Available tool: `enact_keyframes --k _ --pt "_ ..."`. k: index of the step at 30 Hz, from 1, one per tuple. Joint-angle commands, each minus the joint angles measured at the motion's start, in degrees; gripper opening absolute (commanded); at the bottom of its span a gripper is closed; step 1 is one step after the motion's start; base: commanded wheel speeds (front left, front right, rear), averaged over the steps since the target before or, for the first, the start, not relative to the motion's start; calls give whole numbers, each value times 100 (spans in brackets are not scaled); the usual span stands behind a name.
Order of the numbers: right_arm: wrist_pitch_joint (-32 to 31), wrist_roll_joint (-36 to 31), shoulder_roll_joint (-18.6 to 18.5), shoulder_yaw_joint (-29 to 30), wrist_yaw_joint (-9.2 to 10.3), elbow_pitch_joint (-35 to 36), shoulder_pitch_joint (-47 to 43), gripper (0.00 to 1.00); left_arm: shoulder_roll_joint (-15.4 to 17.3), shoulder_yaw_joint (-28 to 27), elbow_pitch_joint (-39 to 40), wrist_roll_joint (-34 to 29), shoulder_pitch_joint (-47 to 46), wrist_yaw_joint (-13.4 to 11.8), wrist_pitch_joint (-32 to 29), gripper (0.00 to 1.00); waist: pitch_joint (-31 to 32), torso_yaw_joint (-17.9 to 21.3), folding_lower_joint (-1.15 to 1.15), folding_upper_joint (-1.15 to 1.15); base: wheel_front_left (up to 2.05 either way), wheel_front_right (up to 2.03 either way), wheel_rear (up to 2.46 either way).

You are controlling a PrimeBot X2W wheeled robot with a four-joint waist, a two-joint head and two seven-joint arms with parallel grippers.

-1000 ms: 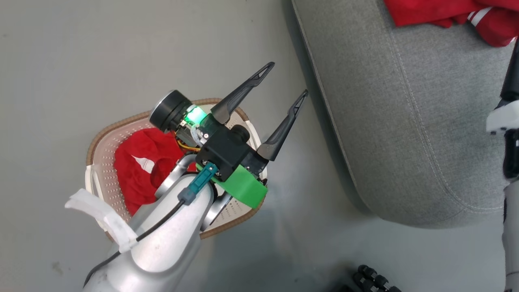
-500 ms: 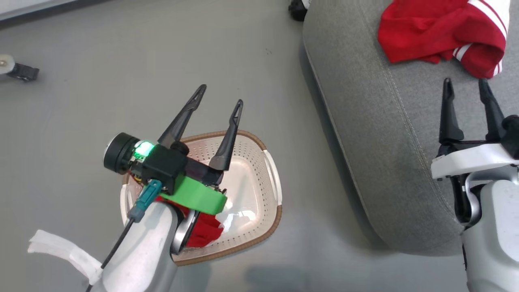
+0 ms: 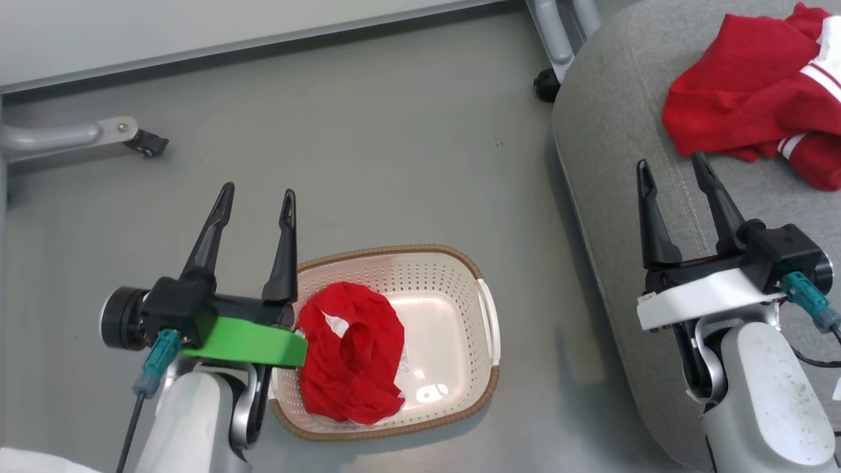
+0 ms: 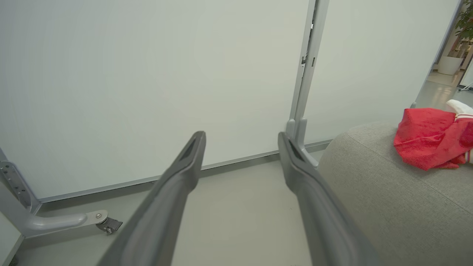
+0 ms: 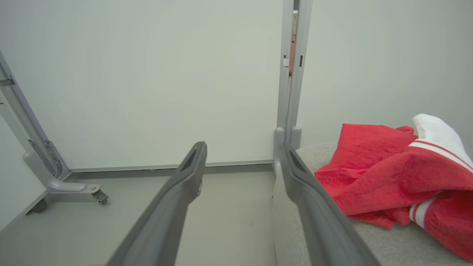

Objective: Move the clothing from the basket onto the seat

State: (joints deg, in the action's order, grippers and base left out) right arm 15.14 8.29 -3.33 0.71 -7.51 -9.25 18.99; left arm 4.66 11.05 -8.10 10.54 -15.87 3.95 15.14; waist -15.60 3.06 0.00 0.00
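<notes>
One piece looks done and one is left: the jersey (image 3: pixel 742 112) lies crumpled on the seat (image 3: pixel 624 131) at the upper right of the head view, while the shorts (image 3: pixel 351 361) sit bunched in the left half of the basket (image 3: pixel 387 251), lower middle.

My worry is that the basket looks pretty light. If a finger snags the perforated wall or the brown rim going in, the whole thing probably slides or tips. Pinching just one fold could also let the shorts slip out over the bare floor (image 3: pixel 394 131) between basket and seat.

The left gripper (image 3: pixel 257 190) sits at lower left, just beside the basket's left edge. Its fingers point up the frame, spread wide with nothing between them. The right gripper (image 3: pixel 670 161) is at lower right over the seat, also spread and empty, tips near the jersey but not touching. Both wrist views look out at a white partition (image 4: pixel 147 74), so I'd guess the fingers are roughly level, not aimed down into the basket.
</notes>
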Motion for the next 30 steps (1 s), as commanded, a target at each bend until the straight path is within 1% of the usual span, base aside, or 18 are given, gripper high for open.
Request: enact_keyframes --k 1,5,10,22,30 --pt "1 1 -5 -40 4 42 -148 100 -25 -125 -4 -12 171 -34 1 100 296 -265 0 0 0 0 0" --pt "1 -28 22 -115 4 98 -322 100 -89 -426 3 -60 412 -16 2 100 467 -387 0 0 0 0 0" --pt "1 -59 33 -131 4 141 -551 100 -133 -672 10 -121 632 14 2 100 641 -510 0 0 0 0 0" --pt "1 85 36 -271 4 338 -1124 100 -175 -843 -33 -242 1018 90 2 100 1004 -659 0 0 0 0 0" --pt "1 108 36 -323 4 461 -1460 100 -176 -865 -41 -229 1199 82 1 100 1182 -715 0 0 0 0 0"
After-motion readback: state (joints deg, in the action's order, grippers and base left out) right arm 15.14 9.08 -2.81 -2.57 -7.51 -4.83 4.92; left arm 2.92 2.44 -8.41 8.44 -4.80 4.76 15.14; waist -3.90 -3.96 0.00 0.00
